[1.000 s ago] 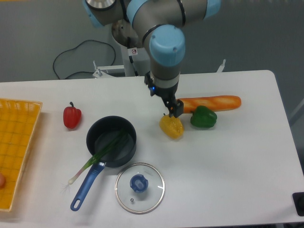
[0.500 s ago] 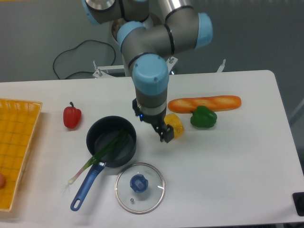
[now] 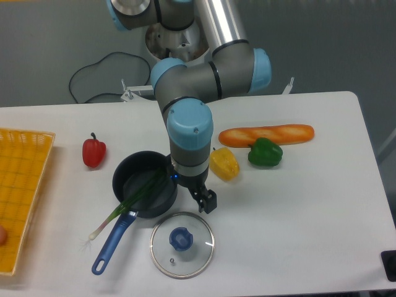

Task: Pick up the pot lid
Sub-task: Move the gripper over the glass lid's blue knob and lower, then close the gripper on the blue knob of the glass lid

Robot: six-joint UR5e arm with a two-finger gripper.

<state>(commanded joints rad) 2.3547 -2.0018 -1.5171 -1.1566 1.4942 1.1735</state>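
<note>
Ahead of the claw (image 3: 190, 189), toward the camera, the lid (image 3: 199, 255) is placed, knob (image 3: 181, 239) up; the claw is spread wide, and a forward, downward reach seems needed.

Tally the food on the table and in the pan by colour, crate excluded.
Red: 1 (pepper)
Yellow: 1 (stemmed vegetable)
Green: 2 (rounded vegetable, long stalks counted as one bunch)
Orange-brown: 1 (baguette-shaped piece)
Total: 5
</note>
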